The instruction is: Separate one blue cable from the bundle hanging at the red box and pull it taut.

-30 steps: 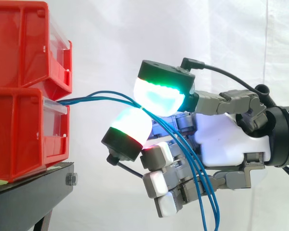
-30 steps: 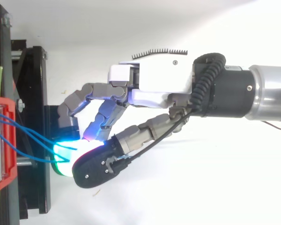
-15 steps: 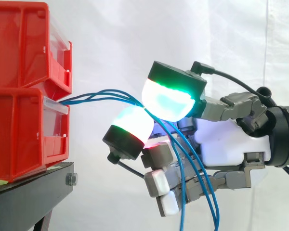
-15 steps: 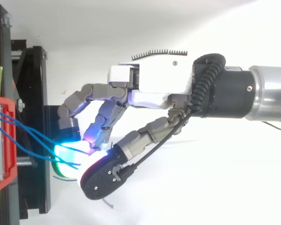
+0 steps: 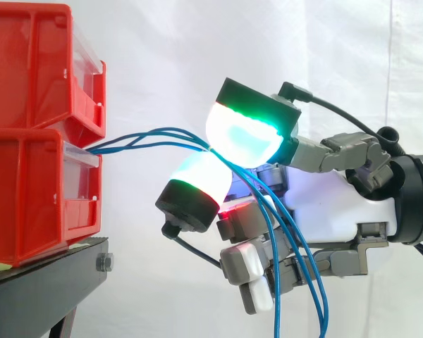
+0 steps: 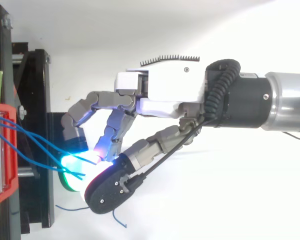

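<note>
We see the hand pinching several blue cables together between two cyan-green glowing fingertips. The cables leave the front of the lower red bin, arc right to the pinch with a little slack, then hang down past the palm. The bin sits on the black stand.

A robotics laboratory is suggested here: red storage bins are stacked on a black metal stand, a plain white curtain is hung as backdrop, and a robot arm is seen alongside.
</note>
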### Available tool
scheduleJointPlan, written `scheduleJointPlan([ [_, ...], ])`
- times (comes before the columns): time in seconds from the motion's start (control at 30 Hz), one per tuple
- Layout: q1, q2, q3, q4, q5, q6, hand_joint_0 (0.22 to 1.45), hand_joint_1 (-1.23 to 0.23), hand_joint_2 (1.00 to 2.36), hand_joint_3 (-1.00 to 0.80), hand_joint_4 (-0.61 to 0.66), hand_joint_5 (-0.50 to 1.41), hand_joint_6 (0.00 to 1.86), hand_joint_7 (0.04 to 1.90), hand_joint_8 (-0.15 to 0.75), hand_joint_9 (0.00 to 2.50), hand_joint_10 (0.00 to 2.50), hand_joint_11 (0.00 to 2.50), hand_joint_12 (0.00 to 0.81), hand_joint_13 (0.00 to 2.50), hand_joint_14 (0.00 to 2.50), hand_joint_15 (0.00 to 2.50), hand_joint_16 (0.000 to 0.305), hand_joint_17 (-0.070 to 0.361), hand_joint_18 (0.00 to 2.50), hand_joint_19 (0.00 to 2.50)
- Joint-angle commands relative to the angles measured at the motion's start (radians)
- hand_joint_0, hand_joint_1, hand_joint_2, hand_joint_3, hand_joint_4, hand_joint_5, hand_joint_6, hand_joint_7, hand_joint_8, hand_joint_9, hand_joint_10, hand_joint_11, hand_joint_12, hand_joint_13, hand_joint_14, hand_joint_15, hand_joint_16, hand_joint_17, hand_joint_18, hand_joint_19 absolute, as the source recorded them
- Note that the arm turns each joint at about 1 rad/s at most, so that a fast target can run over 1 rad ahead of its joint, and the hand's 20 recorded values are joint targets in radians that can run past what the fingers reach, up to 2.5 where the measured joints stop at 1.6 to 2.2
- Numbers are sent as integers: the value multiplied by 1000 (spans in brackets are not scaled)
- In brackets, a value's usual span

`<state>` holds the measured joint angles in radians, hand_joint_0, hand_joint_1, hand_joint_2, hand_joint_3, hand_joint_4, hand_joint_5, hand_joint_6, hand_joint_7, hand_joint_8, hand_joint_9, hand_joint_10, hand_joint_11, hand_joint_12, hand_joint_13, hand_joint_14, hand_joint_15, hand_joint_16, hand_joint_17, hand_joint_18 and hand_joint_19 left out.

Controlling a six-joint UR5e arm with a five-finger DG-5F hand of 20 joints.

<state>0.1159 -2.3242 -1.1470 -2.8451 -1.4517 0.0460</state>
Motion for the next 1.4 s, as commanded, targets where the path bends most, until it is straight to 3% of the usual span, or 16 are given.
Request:
scheduleJointPlan([
  [0.0, 2, 0, 0, 1, 2, 0, 605, -627, 1000, -493, 86, -145, 858, 1235, 289, 1142, 31, 1074, 345, 1054, 25, 724, 41, 92, 927, 692],
  [0.23, 2, 0, 0, 1, 2, 0, 581, -756, 1000, -500, 123, -176, 850, 1169, 284, 1068, 30, 1073, 349, 1031, 23, 727, 42, 95, 916, 671],
  [0.3, 2, 0, 0, 1, 2, 0, 528, -709, 1000, -500, 127, -175, 853, 1143, 298, 1076, 29, 1069, 359, 1041, 25, 728, 44, 100, 939, 665],
  [0.37, 2, -1, 0, 1, 2, 0, 494, -568, 1000, -500, 146, -172, 845, 1118, 313, 1105, 28, 1059, 373, 1057, 21, 718, 47, 106, 964, 650],
  [0.57, 2, 0, 0, 1, 4, 0, 552, -467, 1000, -500, 134, -168, 831, 1120, 295, 1107, 29, 1054, 353, 1043, 24, 722, 43, 98, 927, 675],
  [0.77, 2, 0, 0, 1, 4, 0, 644, -771, 1012, -358, 78, -176, 866, 1264, 282, 1071, 31, 1066, 348, 1029, 23, 724, 41, 93, 918, 665],
  [1.17, 1, -1, -2, 1, 4, 0, 782, -890, 1000, -500, -56, -187, 902, 1258, 277, 1049, 31, 1069, 331, 1003, 24, 691, 39, 88, 913, 579],
  [1.37, 2, -1, -2, 0, 5, 0, 697, -963, 1000, -500, 10, -162, 898, 1381, 271, 1091, 31, 1077, 328, 995, 26, 705, 39, 87, 898, 593],
])
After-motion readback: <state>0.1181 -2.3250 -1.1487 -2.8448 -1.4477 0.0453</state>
